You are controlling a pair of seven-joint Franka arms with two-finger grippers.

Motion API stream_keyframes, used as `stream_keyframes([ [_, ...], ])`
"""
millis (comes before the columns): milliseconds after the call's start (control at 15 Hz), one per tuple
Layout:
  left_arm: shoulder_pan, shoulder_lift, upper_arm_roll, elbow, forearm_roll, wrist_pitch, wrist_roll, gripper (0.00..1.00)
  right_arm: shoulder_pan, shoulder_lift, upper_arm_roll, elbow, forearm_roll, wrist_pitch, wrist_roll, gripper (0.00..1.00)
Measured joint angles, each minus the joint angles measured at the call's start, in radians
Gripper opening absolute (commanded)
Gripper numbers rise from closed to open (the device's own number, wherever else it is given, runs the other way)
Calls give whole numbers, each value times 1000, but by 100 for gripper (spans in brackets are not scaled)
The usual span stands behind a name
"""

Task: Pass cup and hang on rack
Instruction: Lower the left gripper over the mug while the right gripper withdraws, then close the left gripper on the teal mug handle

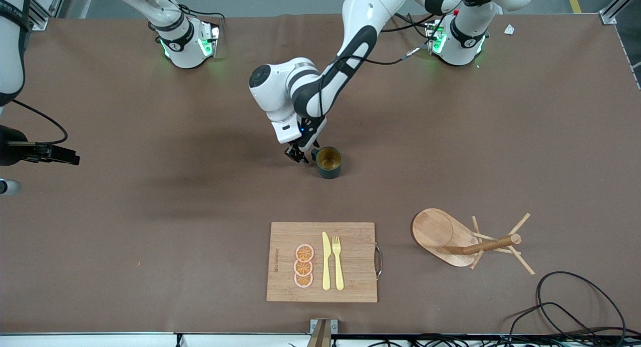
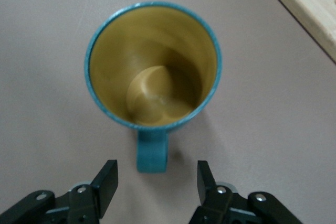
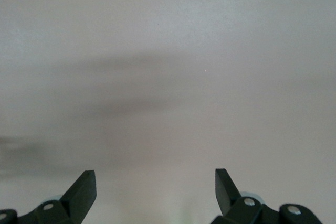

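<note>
Nearest the camera lay a wooden cutting board point(image 1: 350, 267) carrying orange slices point(image 1: 303, 266), a yellow knife point(image 1: 326, 261) and a yellow fork point(image 1: 338, 262), and beside it, toward the left arm's end of the bench point(image 1: 150, 227), the rack point(image 1: 468, 242) lay tipped on its side. Farther from the camera, the cup point(image 1: 329, 162) stood upright at mid-bench, and the left gripper point(image 1: 299, 154) sat low just beside it, its fingers point(image 2: 107, 181) closing on either side of the handle point(image 2: 152, 150) without touching it. The right gripper point(image 3: 155, 184) waited over bare bench, fingers point(image 3: 84, 187) spread wide and grasping nothing.
</note>
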Motion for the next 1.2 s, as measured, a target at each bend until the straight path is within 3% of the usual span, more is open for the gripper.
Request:
stream_keyframes([
  [665, -9, 7, 9, 5, 73, -60, -1, 56, 0, -180, -1, -87, 0, -36, -1, 100],
  [1063, -15, 7, 10, 14, 73, -72, -2, 43, 0, -237, -1, -110, 0, -67, -2, 100],
  [1196, -18, 6, 10, 17, 73, -78, -2, 32, 0, -254, -1, -111, -1, -70, -4, 100],
])
